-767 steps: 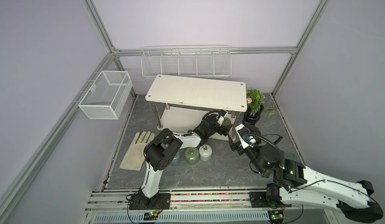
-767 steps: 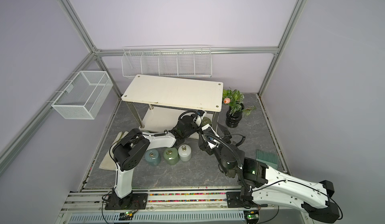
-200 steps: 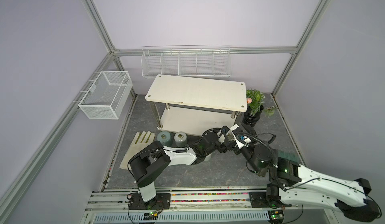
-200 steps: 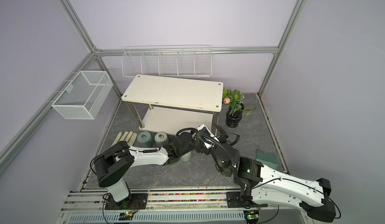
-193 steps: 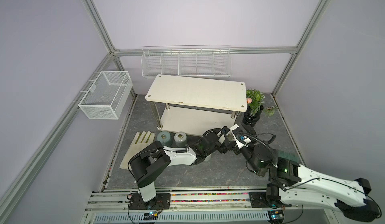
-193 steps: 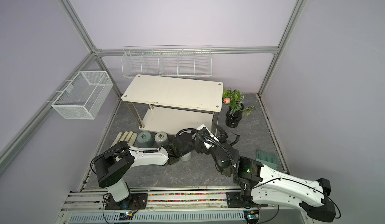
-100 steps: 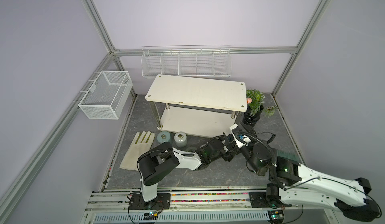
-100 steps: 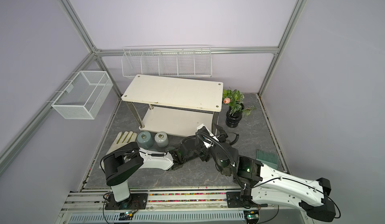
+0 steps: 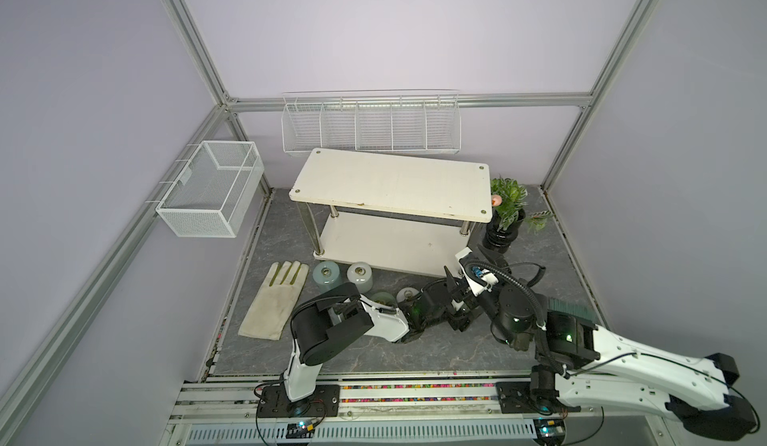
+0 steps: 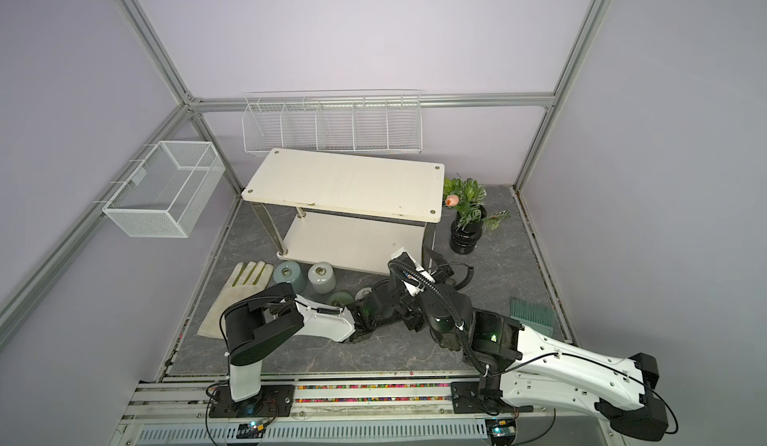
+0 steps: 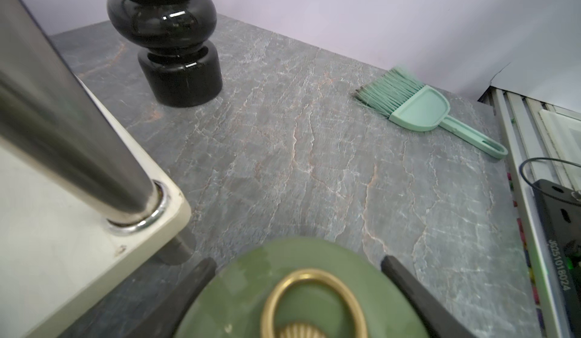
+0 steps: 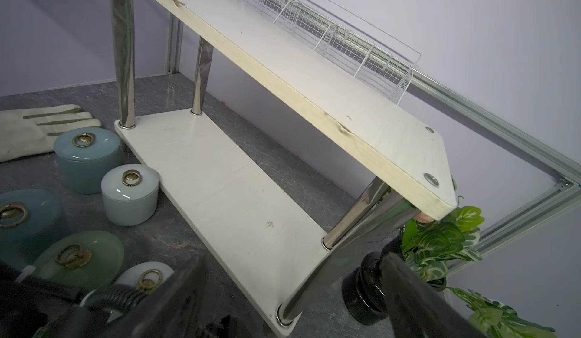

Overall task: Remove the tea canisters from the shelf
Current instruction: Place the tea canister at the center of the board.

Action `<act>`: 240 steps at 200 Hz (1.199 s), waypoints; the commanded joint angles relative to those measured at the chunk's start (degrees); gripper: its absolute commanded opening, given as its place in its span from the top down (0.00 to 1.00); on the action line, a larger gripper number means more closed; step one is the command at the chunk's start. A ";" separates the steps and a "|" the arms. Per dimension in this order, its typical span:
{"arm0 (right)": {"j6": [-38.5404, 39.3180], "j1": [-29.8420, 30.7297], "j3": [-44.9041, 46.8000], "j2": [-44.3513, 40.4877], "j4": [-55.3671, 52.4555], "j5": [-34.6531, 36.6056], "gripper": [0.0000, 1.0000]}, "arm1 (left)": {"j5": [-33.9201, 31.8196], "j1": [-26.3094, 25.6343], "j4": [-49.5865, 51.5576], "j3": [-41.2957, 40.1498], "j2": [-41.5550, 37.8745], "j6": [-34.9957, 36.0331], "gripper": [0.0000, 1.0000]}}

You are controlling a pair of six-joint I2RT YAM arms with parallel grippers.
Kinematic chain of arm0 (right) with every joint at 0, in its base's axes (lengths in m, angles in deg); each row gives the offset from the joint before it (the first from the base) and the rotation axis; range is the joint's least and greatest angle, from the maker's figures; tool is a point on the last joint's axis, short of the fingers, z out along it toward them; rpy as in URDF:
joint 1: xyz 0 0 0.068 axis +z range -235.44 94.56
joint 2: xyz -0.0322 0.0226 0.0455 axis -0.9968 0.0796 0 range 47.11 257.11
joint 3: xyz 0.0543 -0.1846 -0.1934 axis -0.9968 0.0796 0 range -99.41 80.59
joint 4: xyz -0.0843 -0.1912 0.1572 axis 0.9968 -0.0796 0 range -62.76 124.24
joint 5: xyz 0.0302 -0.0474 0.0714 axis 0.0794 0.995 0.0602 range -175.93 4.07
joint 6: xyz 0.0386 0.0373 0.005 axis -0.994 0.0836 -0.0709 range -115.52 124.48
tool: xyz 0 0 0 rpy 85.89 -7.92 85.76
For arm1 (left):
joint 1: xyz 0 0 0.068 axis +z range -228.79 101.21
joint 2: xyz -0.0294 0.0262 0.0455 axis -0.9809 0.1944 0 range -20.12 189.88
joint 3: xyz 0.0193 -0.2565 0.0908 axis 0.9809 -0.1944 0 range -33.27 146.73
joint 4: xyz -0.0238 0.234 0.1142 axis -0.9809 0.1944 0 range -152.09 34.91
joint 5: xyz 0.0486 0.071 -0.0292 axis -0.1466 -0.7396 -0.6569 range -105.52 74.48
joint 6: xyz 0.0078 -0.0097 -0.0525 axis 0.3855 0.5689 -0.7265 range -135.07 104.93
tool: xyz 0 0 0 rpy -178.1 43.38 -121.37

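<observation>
The shelf [image 9: 390,182] stands at the back, and both of its cream boards are bare [image 12: 220,176]. Several tea canisters stand on the grey floor in front of it. A blue-grey one [image 9: 326,276] and a white one [image 9: 359,276] sit by the front left post. A green one [image 9: 382,298] and a white one [image 9: 409,294] sit closer in, and another blue-grey one [image 12: 25,217] is beside them. My left gripper [image 11: 298,261] is shut on a green canister [image 11: 298,292] by the shelf's front right corner. In both top views that canister is hidden under the arms. My right gripper [image 12: 294,256] is open and empty just above it.
A black vase with a plant [image 9: 502,236] stands right of the shelf. A green hand brush [image 11: 418,110] lies further right, near the wall. A cream glove [image 9: 278,298] lies on the left. Two white wire baskets [image 9: 211,191] [image 9: 371,128] hang on the walls.
My left arm has swung its elbow to the right and carried the green canister off the lower board to the front of the shelf. The right arm has barely moved.
</observation>
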 commanded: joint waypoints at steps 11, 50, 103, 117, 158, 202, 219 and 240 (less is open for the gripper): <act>-1.16 -0.12 -1.24 0.06 0.43 0.51 0.11 | 1.07 -0.34 -5.25 2.92 2.18 -0.69 0.36; -0.97 -0.11 -1.25 0.17 -0.10 0.57 0.11 | 1.20 -0.30 -4.21 4.43 4.72 -1.38 0.35; -0.89 -0.01 -1.00 -0.58 0.51 0.41 0.11 | 0.74 -0.33 -1.04 4.35 4.90 -1.15 0.19; -0.81 -0.02 -0.99 -0.50 0.60 0.40 0.11 | 0.34 -0.35 -0.28 4.48 4.98 -1.04 0.14; -0.88 -0.03 -0.99 -0.79 -0.03 0.71 0.11 | 0.01 -0.40 0.68 4.87 4.76 0.10 0.06; -0.47 -0.04 -1.21 -0.98 0.25 0.56 0.11 | -1.43 -1.36 2.44 4.62 2.14 2.84 0.00; -0.27 -0.01 -1.24 -0.57 0.17 0.77 0.11 | -2.94 -2.37 4.90 5.08 -0.36 4.88 0.00; -0.82 -0.11 -5.15 -0.18 -1.32 2.28 0.11 | -5.63 -4.12 8.98 5.58 -4.40 7.66 0.00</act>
